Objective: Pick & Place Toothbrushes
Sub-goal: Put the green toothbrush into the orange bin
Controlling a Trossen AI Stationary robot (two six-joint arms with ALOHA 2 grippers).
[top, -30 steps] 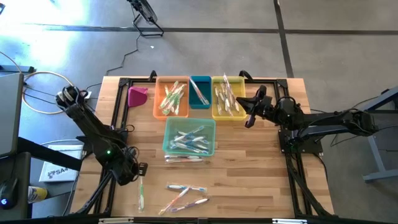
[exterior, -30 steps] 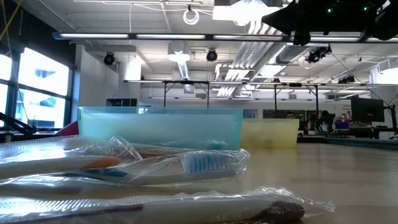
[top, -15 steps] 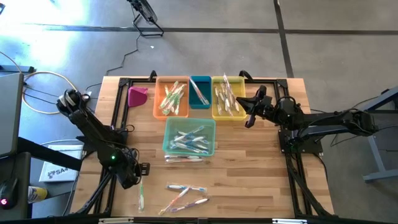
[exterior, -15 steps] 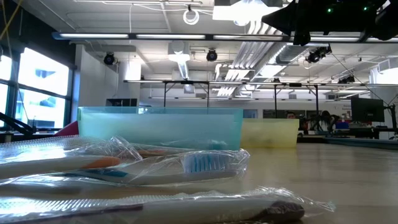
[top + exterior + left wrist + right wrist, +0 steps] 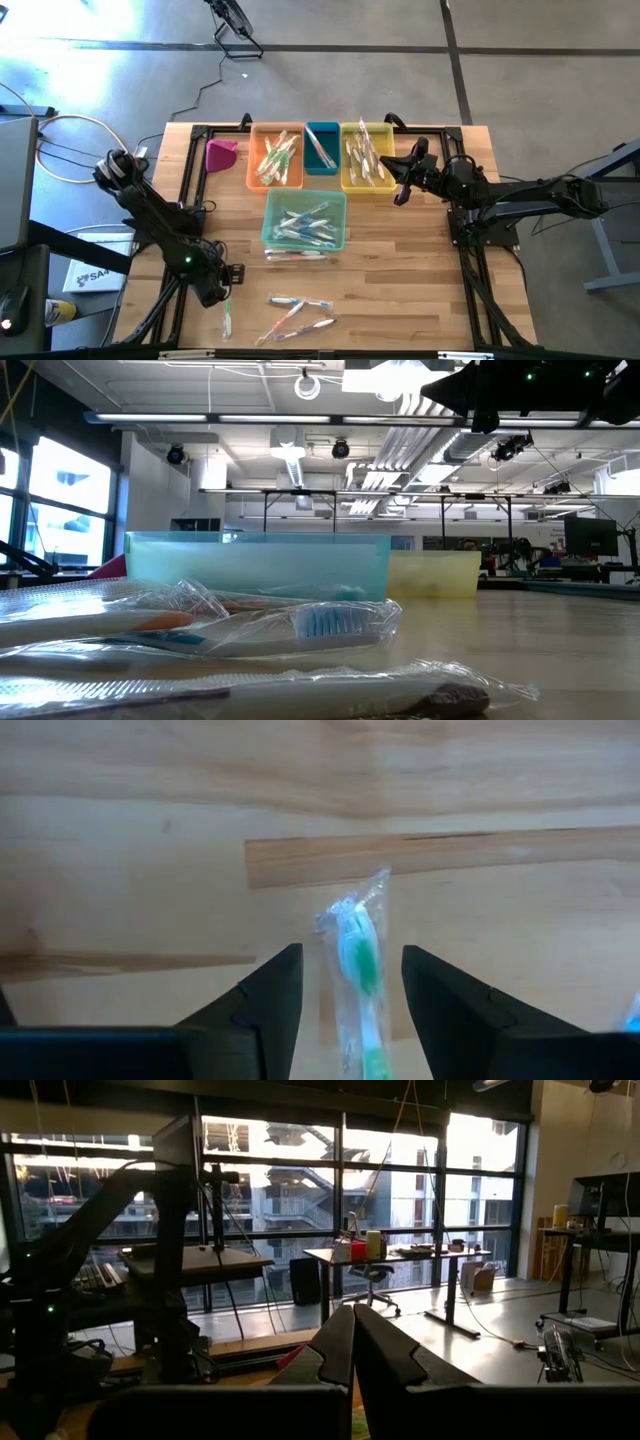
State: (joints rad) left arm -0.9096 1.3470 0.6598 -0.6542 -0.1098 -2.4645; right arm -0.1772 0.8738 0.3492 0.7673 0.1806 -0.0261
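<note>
Butcher-block table (image 5: 400,290) under bright ceiling lights, left gripper (image 5: 350,1010) partly open astride a wrapped green toothbrush (image 5: 360,970), right gripper (image 5: 352,1342) pinched shut, empty.

A: Overhead daylight, bright blue-white glare on the floor (image 5: 90,40) far left; table (image 5: 400,290) evenly lit, shadows soft.

B: Low view: ceiling lights (image 5: 400,375) blown out, nearest wrapped toothbrushes (image 5: 250,625) blurred. Right wrist view backlit by windows (image 5: 270,1180).

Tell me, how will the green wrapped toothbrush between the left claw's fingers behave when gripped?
The green toothbrush is thin, probably light and stiff. Its clear wrapper looks glossy and loose, so it may slip or crinkle. The open left claw straddles it.
</note>
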